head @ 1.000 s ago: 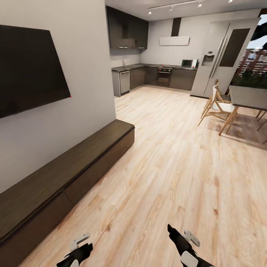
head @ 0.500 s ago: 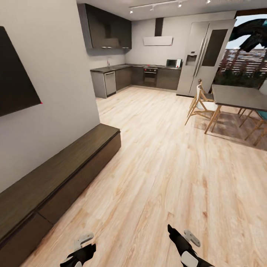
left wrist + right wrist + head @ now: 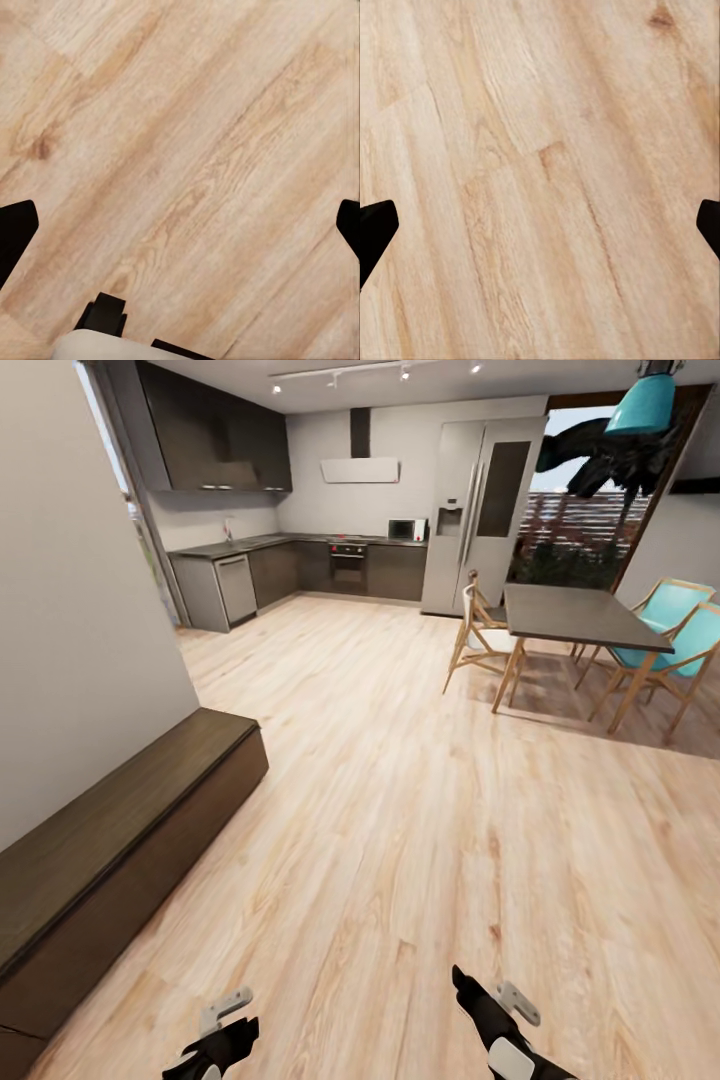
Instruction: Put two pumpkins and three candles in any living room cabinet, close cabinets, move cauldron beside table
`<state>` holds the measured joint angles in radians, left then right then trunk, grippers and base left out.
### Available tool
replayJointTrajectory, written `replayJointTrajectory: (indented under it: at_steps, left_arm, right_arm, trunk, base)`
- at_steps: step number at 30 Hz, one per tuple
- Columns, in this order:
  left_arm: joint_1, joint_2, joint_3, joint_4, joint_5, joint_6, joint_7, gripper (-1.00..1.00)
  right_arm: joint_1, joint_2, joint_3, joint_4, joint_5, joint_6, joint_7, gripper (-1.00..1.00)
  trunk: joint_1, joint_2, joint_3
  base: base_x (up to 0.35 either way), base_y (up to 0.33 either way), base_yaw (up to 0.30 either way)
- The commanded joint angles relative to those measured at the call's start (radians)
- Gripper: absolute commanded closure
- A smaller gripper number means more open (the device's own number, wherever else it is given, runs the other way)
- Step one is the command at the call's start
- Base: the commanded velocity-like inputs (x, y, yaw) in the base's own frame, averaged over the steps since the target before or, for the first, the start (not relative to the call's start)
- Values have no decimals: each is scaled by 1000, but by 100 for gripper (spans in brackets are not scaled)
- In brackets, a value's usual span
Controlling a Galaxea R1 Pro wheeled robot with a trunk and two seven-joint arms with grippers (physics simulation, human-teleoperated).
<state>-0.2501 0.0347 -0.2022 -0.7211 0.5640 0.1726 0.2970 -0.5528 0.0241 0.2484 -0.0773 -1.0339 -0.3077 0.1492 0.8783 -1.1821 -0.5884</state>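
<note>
1. Two tools hang low over the bare wood floor [image 3: 420,810]: the left tool [image 3: 180,225] and the right tool [image 3: 540,225], each spread wide with nothing between its dark fingertips [image 3: 15,229].
2. The cabinet [image 3: 120,840] runs along the wall at the left, its fronts shut.
3. A dining table [image 3: 575,615] with chairs [image 3: 475,630] stands well apart, ahead to the right, before the kitchen.

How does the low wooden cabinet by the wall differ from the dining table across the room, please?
The cabinet is a dark brown closed box sitting low on the floor against the wall; the dining table has a thin grey top raised on slim pale wooden legs, standing free with chairs around it. Both are long, rectangular and bare on top.
</note>
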Motion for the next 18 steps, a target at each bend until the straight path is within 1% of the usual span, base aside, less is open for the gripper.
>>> replayJointTrajectory:
  at_steps: [1,9,18]
  left_arm:
    - [0,1,-6,-3,8,3,10,-100]
    - [0,2,-5,-3,10,3,10,-100]
    - [0,2,-6,-1,13,3,10,-100]
  right_arm:
    - [-1,0,6,2,-11,-4,6,-100]
    - [-1,0,6,2,-11,-4,6,-100]
    - [-1,0,6,2,-11,-4,5,-100]
  trunk:
    - [0,-1,-1]
    - [0,-1,-1]
    - [0,-1,-1]
  base:
    - [171,-286,-280]
    - [210,-246,-280]
    - [240,-224,-280]
